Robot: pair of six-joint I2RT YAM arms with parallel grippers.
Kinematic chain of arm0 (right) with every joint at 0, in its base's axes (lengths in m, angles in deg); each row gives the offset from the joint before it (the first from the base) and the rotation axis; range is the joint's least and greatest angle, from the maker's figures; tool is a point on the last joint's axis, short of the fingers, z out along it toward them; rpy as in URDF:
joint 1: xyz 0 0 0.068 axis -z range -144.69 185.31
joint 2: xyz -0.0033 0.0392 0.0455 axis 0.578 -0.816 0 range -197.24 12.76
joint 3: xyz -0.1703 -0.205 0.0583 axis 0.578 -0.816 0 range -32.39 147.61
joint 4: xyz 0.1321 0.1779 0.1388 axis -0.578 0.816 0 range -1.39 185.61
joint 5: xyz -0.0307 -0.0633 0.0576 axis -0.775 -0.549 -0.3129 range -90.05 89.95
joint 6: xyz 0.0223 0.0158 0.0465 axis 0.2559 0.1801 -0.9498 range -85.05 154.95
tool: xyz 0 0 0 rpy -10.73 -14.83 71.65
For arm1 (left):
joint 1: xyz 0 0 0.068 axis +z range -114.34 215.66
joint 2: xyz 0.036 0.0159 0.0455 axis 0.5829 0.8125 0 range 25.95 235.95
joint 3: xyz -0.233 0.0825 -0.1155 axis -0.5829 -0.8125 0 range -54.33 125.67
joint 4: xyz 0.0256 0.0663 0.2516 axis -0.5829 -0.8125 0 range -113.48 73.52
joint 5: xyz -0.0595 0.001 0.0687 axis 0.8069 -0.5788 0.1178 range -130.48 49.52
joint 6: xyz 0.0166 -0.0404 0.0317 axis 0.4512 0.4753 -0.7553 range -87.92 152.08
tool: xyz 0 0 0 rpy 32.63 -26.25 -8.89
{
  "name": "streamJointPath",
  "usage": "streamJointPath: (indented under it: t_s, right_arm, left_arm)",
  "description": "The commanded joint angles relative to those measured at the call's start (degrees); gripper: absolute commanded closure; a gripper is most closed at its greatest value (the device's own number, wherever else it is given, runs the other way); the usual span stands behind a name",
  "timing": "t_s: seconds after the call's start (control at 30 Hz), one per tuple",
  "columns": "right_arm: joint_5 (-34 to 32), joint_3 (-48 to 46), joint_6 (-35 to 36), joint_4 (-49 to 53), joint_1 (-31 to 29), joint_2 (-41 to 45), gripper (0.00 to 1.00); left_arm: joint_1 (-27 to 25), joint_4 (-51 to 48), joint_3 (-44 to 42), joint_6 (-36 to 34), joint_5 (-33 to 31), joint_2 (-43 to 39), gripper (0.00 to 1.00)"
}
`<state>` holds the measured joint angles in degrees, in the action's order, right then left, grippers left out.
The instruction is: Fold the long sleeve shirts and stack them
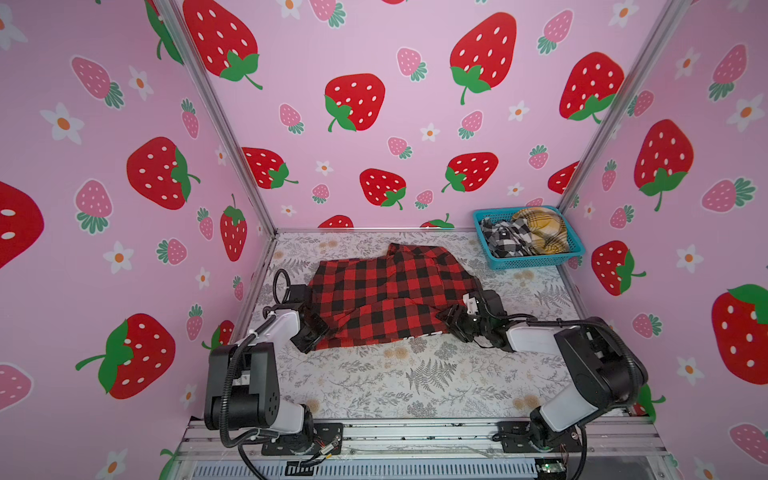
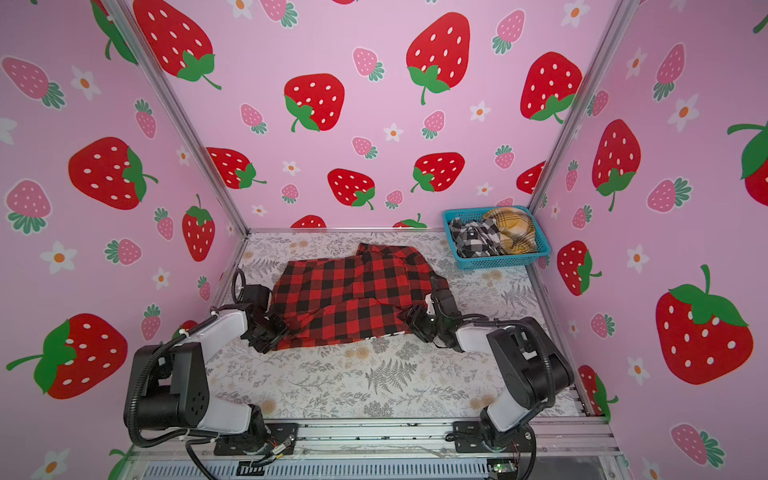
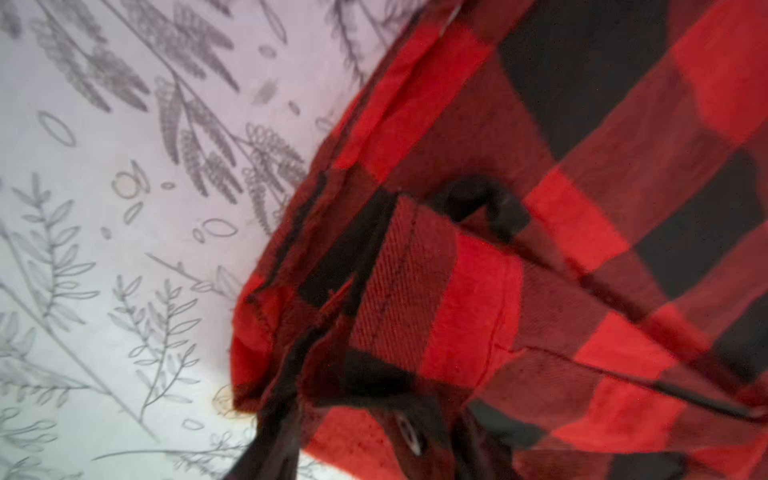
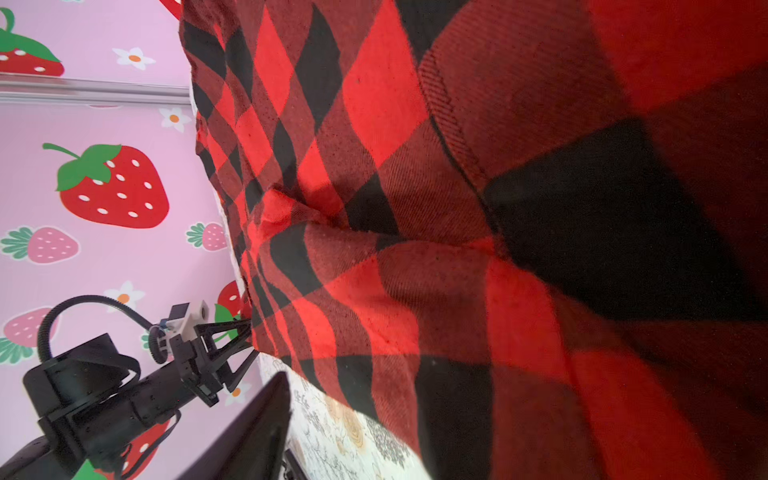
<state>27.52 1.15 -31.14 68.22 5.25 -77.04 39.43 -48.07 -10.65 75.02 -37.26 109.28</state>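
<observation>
The red-and-black shirt lies spread on the desk, in the middle of the frame in both top views, with a doubled layer of cloth running along its lower edge. I judge the step in hand to be a fold of this shirt.

The left pincer sits at the shirt's lower left corner. The right wrist view shows its jaws standing apart at the cloth's edge, so it is released. The right pincer sits at the lower right corner, and cloth fills its own view; it too is open.

The black-and-white shirt and the yellow shirt lie crumpled in the blue basket, upper right.

The next move calls for drawing both pincers clear without dragging the fold open, and then taking hold again for the next fold.
</observation>
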Motion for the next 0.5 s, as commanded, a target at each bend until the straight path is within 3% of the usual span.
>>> streamJointPath:
  t_s: [0.0, 0.13, 0.27, 0.47]
  right_arm:
    - [-1.35, 3.37, 7.61, 12.45, -0.08, 5.22, 0.21]
    - [-5.49, 8.98, 17.31, 29.06, -0.08, 8.97, 0.19]
    - [-10.47, 14.22, 22.70, 37.07, -0.08, 9.47, 0.29]
    - [-13.08, 23.73, 25.79, 37.07, -0.11, -1.76, 0.57]
  left_arm:
    - [0.43, -4.78, 4.64, 0.85, -4.29, -2.51, 0.36]
    - [0.13, -11.42, 11.98, 0.73, -6.62, -3.63, 0.35]
    - [-2.83, -14.42, 16.18, 1.49, -7.53, -4.33, 0.36]
    - [-7.46, -7.53, 16.29, 3.35, -0.79, 2.51, 0.54]
